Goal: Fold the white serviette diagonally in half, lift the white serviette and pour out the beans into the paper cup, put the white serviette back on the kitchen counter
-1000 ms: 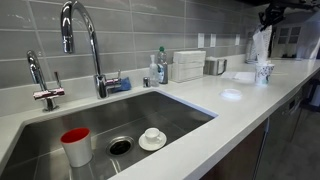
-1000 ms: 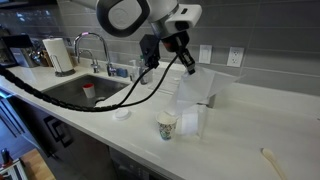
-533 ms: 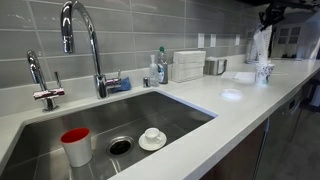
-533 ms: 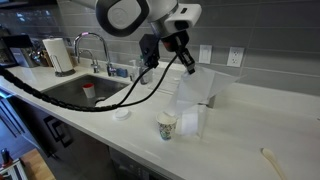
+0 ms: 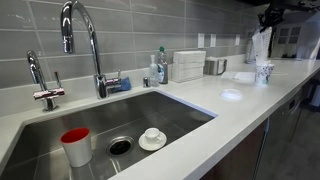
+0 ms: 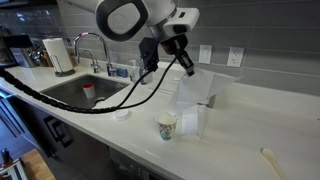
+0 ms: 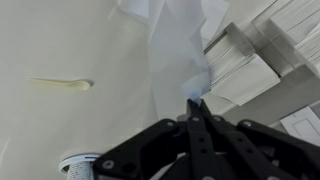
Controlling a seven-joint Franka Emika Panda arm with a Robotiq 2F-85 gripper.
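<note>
My gripper (image 6: 186,64) is shut on the top of the white serviette (image 6: 190,98), which hangs limp from it down to the kitchen counter (image 6: 235,130). The paper cup (image 6: 167,124) stands upright just beside the sheet's lower end. In an exterior view the gripper (image 5: 270,16) is at the far end of the counter, with the serviette (image 5: 260,45) hanging over the paper cup (image 5: 264,72). In the wrist view the fingertips (image 7: 197,100) pinch the serviette (image 7: 178,45), and the cup's rim (image 7: 76,162) shows at the lower left. No beans are visible.
A steel sink (image 5: 150,110) holds a red cup (image 5: 76,146) and a small white dish (image 5: 152,138). A boxy towel stack (image 5: 186,65) stands behind it, and also shows in the wrist view (image 7: 250,60). A pale round disc (image 5: 231,95) and a pale utensil (image 6: 270,160) lie on the counter.
</note>
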